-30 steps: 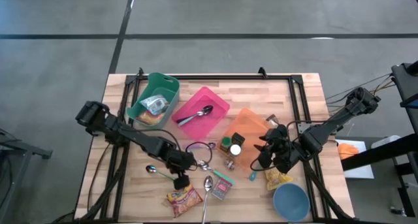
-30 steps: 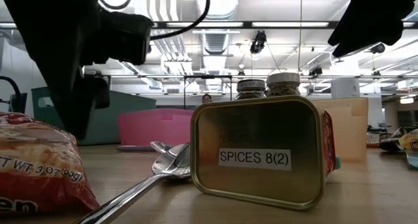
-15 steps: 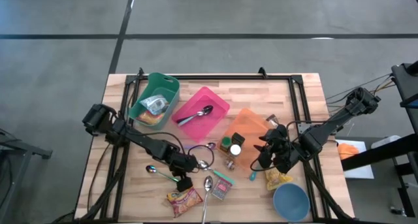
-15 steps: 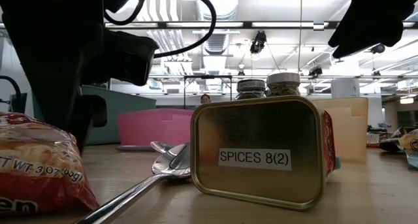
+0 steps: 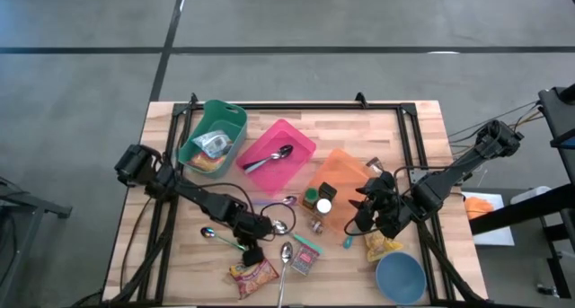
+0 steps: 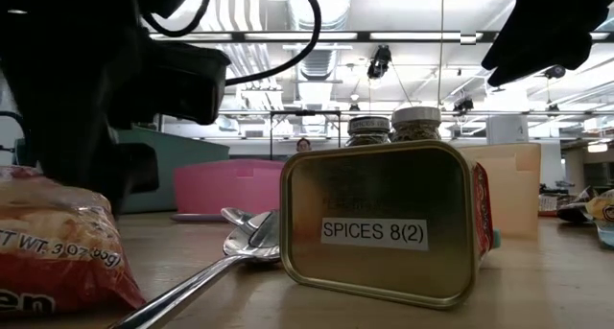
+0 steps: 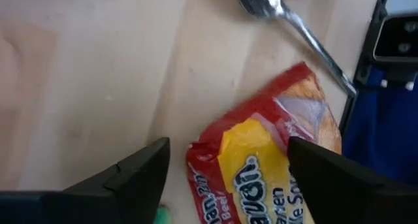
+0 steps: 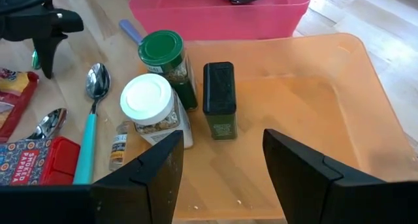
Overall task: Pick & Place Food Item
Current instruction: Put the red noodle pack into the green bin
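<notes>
The food item, a red-and-yellow noodle packet (image 5: 254,274), lies flat on the wooden table near its front edge. It also shows in the low view (image 6: 48,243). My left gripper (image 5: 252,254) hangs just above the packet's far end, slanting down and open. In the left wrist view its fingers (image 7: 225,152) stand on either side of the packet (image 7: 261,172), with bare table showing beside one finger. My right gripper (image 5: 364,220) waits open over the orange bin (image 5: 346,169), with nothing between its fingers (image 8: 222,152).
A spoon (image 5: 285,254) and a spice tin (image 5: 304,259) lie just right of the packet, and a green-handled spoon (image 5: 220,238) lies to its left. The green bin (image 5: 211,137) holds food packets; the pink bin (image 5: 278,155) holds spoons. A yellow packet (image 5: 381,246) and a blue bowl (image 5: 400,277) sit front right.
My left gripper has come down toward the noodle packet and a little toward the table's near edge. The packet has stayed where it was.
</notes>
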Controlling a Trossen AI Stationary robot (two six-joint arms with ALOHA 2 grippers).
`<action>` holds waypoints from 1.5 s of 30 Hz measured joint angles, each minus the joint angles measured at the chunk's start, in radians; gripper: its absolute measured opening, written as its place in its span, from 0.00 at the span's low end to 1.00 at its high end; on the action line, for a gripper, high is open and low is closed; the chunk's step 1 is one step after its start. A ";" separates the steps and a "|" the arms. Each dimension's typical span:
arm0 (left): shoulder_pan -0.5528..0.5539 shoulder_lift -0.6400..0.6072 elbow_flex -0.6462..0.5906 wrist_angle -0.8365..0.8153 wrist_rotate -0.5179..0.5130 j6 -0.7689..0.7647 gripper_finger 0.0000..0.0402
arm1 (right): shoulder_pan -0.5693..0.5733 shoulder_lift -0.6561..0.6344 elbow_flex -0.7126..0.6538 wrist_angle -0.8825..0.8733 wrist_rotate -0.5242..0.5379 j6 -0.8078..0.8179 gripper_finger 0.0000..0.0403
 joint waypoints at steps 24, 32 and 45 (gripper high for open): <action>-0.017 -0.003 -0.058 0.048 0.009 0.023 0.02 | 0.000 0.000 -0.002 0.004 0.000 0.000 0.52; -0.017 -0.069 -0.058 0.045 0.030 0.023 0.02 | 0.000 0.000 -0.002 0.005 0.000 0.000 0.52; -0.017 -0.449 -0.058 -0.141 -0.297 0.016 0.01 | 0.000 0.000 -0.020 0.005 0.000 -0.003 0.52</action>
